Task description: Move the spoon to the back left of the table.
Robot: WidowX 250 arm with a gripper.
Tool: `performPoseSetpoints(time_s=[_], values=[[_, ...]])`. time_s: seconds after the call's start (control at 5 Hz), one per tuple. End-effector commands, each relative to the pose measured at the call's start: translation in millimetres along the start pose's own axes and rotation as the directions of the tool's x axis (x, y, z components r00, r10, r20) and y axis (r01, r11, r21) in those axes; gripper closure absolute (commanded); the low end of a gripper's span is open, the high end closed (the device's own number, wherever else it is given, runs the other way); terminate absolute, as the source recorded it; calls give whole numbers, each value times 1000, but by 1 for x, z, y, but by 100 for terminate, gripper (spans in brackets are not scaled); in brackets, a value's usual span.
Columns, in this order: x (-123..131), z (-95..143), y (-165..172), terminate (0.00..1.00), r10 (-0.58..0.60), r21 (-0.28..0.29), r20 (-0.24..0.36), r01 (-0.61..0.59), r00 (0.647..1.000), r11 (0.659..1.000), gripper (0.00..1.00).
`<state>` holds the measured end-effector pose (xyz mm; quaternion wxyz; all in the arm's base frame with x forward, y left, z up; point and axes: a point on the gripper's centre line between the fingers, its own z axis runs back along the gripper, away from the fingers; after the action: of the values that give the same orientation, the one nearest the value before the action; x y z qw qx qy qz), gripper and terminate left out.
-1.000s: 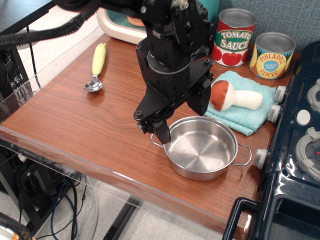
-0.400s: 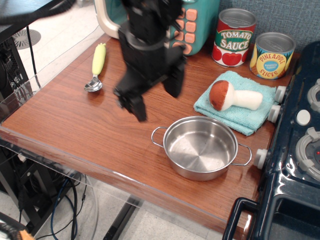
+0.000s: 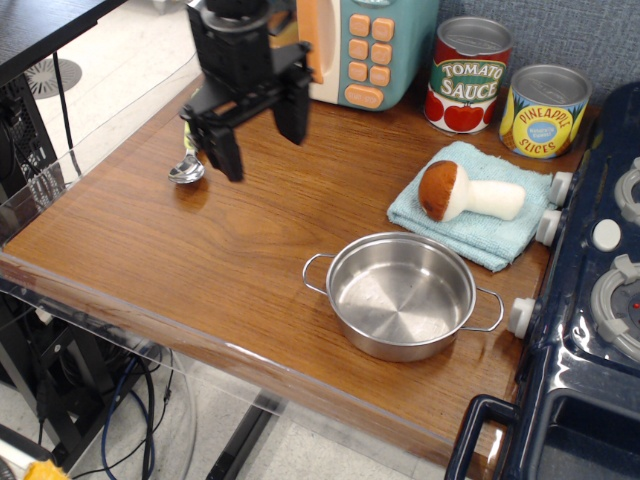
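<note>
The spoon (image 3: 187,168) lies on the brown wood-grain table (image 3: 200,260) near its left edge; I see its silver bowl, and the pale yellow-green handle is mostly hidden behind my gripper. My gripper (image 3: 258,135) hangs above the table just right of the spoon, fingers spread apart and pointing down, with nothing between them.
A steel pot (image 3: 401,294) sits at the front middle. A toy mushroom (image 3: 462,193) rests on a teal cloth (image 3: 470,225). Tomato sauce can (image 3: 468,74) and pineapple can (image 3: 545,110) stand at the back. A toy microwave (image 3: 370,45) is at the back left, a dark blue stove (image 3: 590,300) at right.
My gripper has moved from above the pot's left rim leftward and back, to just beside the spoon. The spoon has not moved.
</note>
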<state>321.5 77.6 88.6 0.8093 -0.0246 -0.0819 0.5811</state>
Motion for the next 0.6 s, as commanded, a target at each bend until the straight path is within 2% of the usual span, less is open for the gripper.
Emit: performPoseSetpoints(time_s=[0.0,0.4], values=[[60,4,-16,0,-45,23,66,44,997,999,0],[99,-3,-21,0,-167,27,117,165,979,986,0]])
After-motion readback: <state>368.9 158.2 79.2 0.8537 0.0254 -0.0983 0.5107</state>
